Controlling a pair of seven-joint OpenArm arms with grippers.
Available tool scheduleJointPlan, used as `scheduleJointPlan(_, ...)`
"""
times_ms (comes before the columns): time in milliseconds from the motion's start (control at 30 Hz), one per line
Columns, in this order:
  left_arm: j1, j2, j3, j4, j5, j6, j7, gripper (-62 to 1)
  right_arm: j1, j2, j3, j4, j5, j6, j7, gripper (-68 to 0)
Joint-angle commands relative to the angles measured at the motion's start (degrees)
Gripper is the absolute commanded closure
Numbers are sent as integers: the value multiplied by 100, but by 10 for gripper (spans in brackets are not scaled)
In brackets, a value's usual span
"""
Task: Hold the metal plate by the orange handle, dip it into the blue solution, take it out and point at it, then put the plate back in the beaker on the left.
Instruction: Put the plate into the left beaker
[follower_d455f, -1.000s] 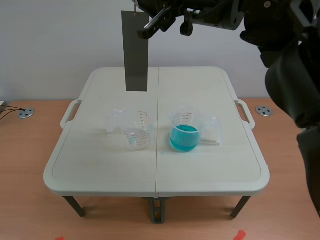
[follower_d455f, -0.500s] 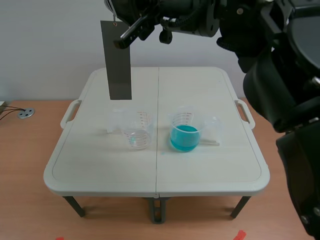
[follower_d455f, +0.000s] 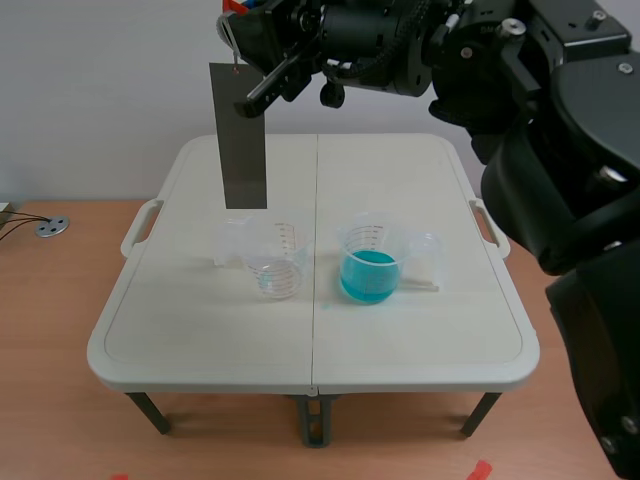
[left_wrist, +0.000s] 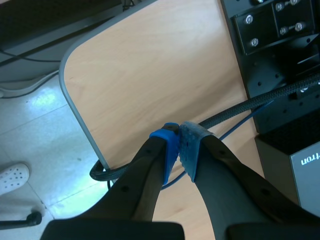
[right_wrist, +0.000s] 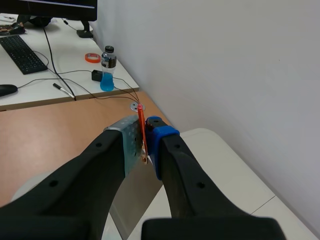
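Scene view: metal plate (follower_d455f: 243, 140) hangs, lower edge clear above beaker (follower_d455f: 275, 265).

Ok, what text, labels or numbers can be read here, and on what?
"tron": end of a cut-off word on the grey box, left wrist view.
Scales on the clear plastic beaker and the beaker of blue solution: too small to read.
Label on the blue drink bottle: too small.
Grey metal plate: none.

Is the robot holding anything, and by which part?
Yes: the right gripper holds the metal plate by the orange handle at its top. The left gripper is shut on nothing.
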Motion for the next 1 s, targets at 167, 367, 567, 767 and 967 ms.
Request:
scheduleJointPlan(167,52,-33,-39,81,-17,-22,-59,-16,162,-17,2,-103,76,-20,151,-13)
scheduleJointPlan(367,52,-35,-39,81,-17,-22,-59,-16,162,-17,2,-267,79,-17,251,-13)
scheduleJointPlan(567,52,-35,-39,81,-17,-22,-59,-16,162,-15,2,-509,-13,-17,487,-13)
scheduleJointPlan(767,52,-35,-39,81,-17,-22,-55,-16,162,-15,2,-675,-243,-17,717,-13)
scheduleJointPlan(967,52,-37,-39,66,-15,-22,-57,-16,162,-15,2,-868,-396,-17,916,-13)
